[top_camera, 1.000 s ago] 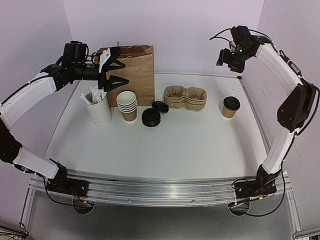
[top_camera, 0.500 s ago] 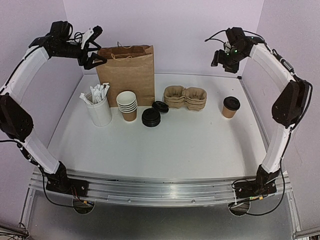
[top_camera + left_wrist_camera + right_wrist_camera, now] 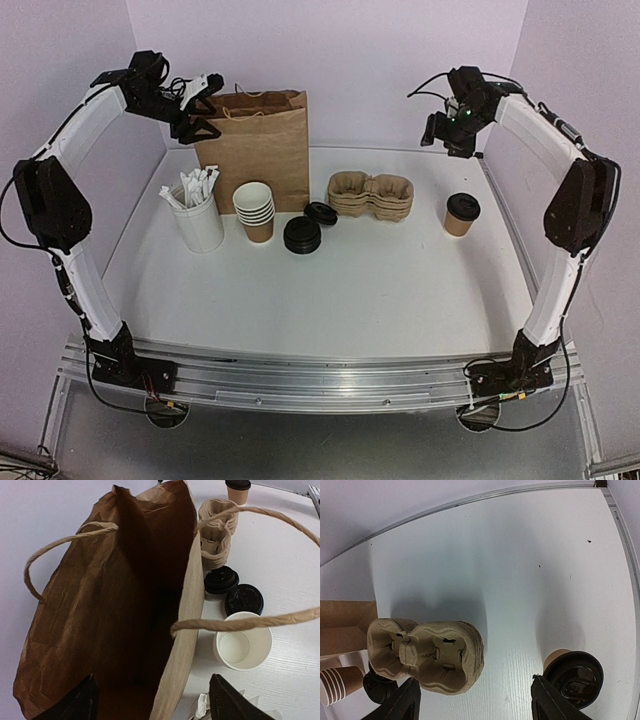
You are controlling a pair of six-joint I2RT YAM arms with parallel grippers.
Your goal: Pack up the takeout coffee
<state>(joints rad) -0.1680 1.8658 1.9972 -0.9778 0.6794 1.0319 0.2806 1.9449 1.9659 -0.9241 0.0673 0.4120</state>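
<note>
The takeout coffee [image 3: 462,213], a small brown cup with a black lid, stands at the right of the table. It shows in the right wrist view [image 3: 572,672] by my right finger, and far off in the left wrist view [image 3: 238,489]. My right gripper [image 3: 443,127] hangs high at the back right, open and empty [image 3: 475,706]. The brown paper bag [image 3: 255,148] stands open at the back left. My left gripper [image 3: 204,108] is open and empty at the bag's top left corner, looking down into its dark inside [image 3: 140,605]. The bag's front wall lies between the fingers [image 3: 152,706].
A stack of lidless brown cups [image 3: 254,210], a white cup of wrapped straws [image 3: 197,215], two piles of black lids [image 3: 302,233] and stacked pulp cup carriers [image 3: 370,193] stand in a row before the bag. Purple walls close the back and sides.
My left arm has lifted and swung from the bag's front left side to its top left corner. My right gripper has shifted a little left and down.
</note>
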